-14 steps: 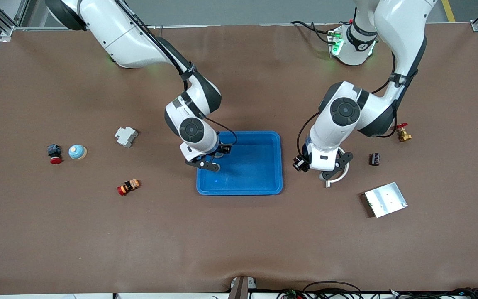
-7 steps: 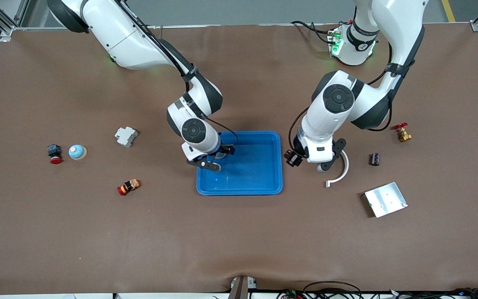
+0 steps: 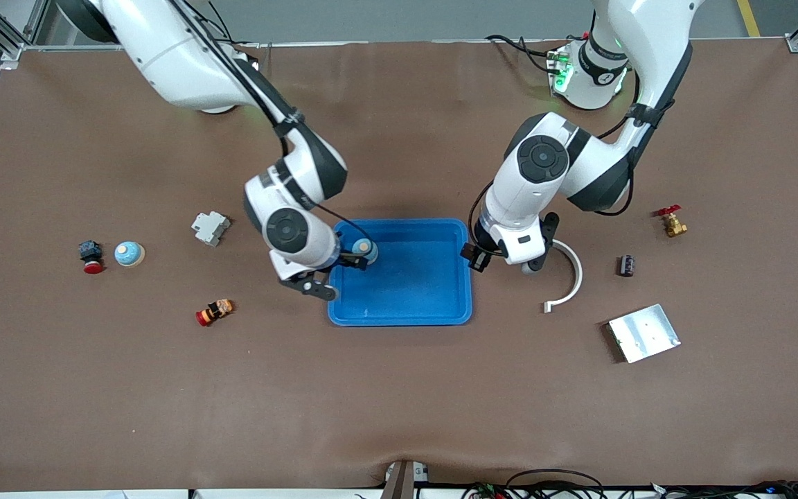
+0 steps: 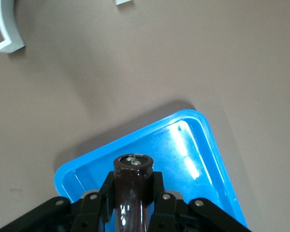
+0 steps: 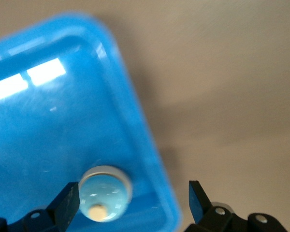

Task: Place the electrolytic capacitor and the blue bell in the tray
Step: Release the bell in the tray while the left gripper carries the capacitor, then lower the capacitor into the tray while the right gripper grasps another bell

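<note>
Electrolytic capacitor (image 4: pixel 132 193) pinched between the fingers of left gripper (image 4: pixel 131 205), over the tray (image 3: pixel 440 308) rim at the left arm's end; long axis runs across the fingers, terminal end turned up toward the wrist camera's side. Right gripper (image 5: pixel 133 205) spread wide, over the tray's rim at the right arm's end. Blue bell (image 5: pixel 105 193) sits upright in the tray, just inside that rim. Second blue bell (image 3: pixel 129 254) on the surface toward the right arm's end

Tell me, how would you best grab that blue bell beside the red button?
Probably from above, pinching the bell at its wide base: it stands upright and its dome narrows upward. The red button sits close beside it, so fingers go on the sides nearer to and farther from the camera.
</note>
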Robot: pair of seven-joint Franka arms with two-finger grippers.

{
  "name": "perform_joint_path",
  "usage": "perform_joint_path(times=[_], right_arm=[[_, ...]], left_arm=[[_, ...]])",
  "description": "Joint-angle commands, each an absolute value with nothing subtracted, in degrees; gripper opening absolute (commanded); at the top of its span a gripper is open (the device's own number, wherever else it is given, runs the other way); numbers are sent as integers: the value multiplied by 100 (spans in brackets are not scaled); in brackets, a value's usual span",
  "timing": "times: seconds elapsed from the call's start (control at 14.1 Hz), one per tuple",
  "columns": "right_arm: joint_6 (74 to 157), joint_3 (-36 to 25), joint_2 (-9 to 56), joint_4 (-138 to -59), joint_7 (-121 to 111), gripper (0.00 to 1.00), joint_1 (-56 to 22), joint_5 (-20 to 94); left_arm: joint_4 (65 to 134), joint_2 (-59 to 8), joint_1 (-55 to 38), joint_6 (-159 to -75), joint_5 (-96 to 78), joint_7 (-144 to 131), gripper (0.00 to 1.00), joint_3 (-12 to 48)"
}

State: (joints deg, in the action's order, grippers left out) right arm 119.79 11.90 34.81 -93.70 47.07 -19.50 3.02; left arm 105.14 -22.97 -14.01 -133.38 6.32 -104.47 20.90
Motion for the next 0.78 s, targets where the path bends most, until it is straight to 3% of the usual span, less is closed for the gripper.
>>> perform_joint_path(times=[0.0,0.28,0.71], right_arm=[[11603,1257,2946,-9728,3915,100,-1321,264],[11505,1003,2357,-10405,2516,100,-520,255],[11417,-60,2171,-10635,636,100,-88,-114]], left_arm=[[10372,-2513,-1512,-13263,1044,-11379,0,2109],[10108,-3075,-1872,-13263,1221,-12592,0,2065],[9984,-3673,-2206,-13587,1722,-13666,0,2048]])
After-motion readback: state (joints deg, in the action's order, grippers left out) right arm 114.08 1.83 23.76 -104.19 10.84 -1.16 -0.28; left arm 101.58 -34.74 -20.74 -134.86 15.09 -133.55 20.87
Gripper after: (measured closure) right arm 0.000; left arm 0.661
